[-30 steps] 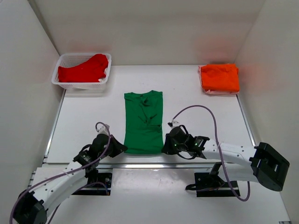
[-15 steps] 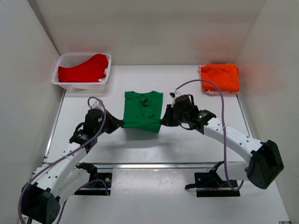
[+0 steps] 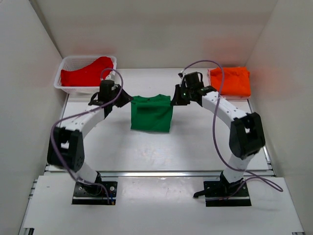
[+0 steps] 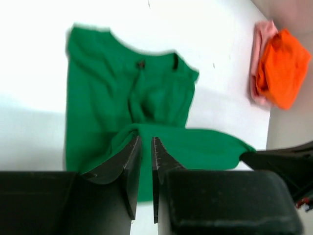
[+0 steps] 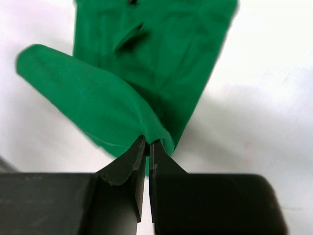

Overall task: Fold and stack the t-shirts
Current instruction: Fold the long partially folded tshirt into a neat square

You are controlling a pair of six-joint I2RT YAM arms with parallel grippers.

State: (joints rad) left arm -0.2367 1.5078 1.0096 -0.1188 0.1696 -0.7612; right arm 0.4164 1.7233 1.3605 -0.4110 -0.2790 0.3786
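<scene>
From above, the green shirt [image 3: 151,115] lies mid-desk [image 3: 195,147], doubled over. Its collar points to the far wall and its length runs near to far. The left tool [image 3: 128,99] and right tool [image 3: 173,100] each grip a corner of the hem end. In the left wrist view, that tool is clenched on a raised green fold. In the right wrist view, that tool likewise pinches green cloth.
</scene>
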